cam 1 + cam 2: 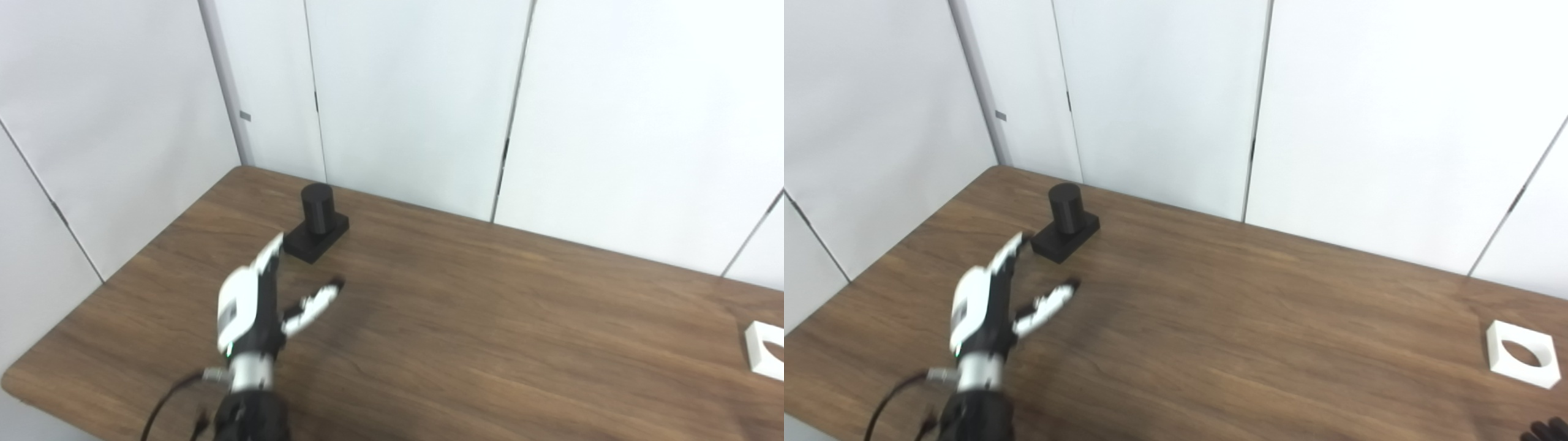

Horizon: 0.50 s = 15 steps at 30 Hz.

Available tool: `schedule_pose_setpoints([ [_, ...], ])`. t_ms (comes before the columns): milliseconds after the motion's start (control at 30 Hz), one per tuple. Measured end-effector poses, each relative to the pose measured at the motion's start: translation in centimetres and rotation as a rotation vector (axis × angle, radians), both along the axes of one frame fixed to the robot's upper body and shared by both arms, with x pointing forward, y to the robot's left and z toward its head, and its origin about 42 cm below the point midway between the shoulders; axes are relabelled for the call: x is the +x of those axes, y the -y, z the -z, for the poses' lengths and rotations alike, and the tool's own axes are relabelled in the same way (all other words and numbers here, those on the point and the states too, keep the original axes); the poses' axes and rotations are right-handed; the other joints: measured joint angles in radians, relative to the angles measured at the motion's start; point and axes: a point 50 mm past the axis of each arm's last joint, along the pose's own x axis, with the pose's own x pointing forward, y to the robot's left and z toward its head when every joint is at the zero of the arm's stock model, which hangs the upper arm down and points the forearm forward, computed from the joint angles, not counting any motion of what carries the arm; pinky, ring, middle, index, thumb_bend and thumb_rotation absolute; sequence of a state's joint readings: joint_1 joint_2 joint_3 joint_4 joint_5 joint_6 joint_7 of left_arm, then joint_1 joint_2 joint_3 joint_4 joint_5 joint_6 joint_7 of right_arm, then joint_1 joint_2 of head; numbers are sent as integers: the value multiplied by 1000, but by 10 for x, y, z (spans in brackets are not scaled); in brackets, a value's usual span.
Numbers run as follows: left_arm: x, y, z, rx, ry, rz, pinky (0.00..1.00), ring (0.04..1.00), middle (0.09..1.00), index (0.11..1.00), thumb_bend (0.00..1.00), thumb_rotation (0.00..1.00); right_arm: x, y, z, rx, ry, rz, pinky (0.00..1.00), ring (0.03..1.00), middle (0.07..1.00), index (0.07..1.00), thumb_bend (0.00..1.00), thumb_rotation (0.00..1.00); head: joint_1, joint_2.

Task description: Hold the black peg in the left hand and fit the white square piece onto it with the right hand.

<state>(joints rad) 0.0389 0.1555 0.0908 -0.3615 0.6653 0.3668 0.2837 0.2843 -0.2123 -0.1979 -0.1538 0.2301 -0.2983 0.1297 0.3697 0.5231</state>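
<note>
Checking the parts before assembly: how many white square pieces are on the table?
1: the white square piece lies flat near the table's right edge, far from the black peg. None others visible.

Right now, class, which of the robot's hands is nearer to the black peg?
Left. The left hand is open just in front of the black peg, fingers close to its base. The right hand barely shows at the bottom right corner, far across the table.

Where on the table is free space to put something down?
The wide middle of the table, between the black peg and the white square piece, is bare. It is crowded only near the left hand, close to the peg.
</note>
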Motion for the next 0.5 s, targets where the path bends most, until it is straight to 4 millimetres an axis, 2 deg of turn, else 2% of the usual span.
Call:
schedule_pose_setpoints([
  [100, 11, -16, 4, 64, -46, -32, 772, 897, 883, 865, 934, 577, 0, -2, -1, -20, 7, -1, 733, 831, 847, 850, 583, 672, -3, 0],
  [167, 13, -25, 6, 87, -66, -50, 816, 912, 887, 862, 947, 593, -1, -2, -1, -29, 4, 1, 728, 830, 848, 851, 607, 671, -8, 3],
  [333, 23, -34, 19, 116, -110, -107, 872, 914, 889, 843, 972, 645, -5, -1, 0, -59, -13, 5, 724, 823, 844, 848, 635, 671, -11, 3],
  [367, 26, -36, 22, 124, -119, -117, 917, 921, 900, 837, 979, 657, -5, -1, 0, -62, -13, 5, 721, 822, 842, 846, 635, 679, -14, 3],
  [500, 48, -46, 28, 156, -146, -141, 952, 930, 911, 830, 994, 651, -6, -3, 0, -71, -14, 6, 710, 815, 837, 839, 644, 675, -18, 6],
])
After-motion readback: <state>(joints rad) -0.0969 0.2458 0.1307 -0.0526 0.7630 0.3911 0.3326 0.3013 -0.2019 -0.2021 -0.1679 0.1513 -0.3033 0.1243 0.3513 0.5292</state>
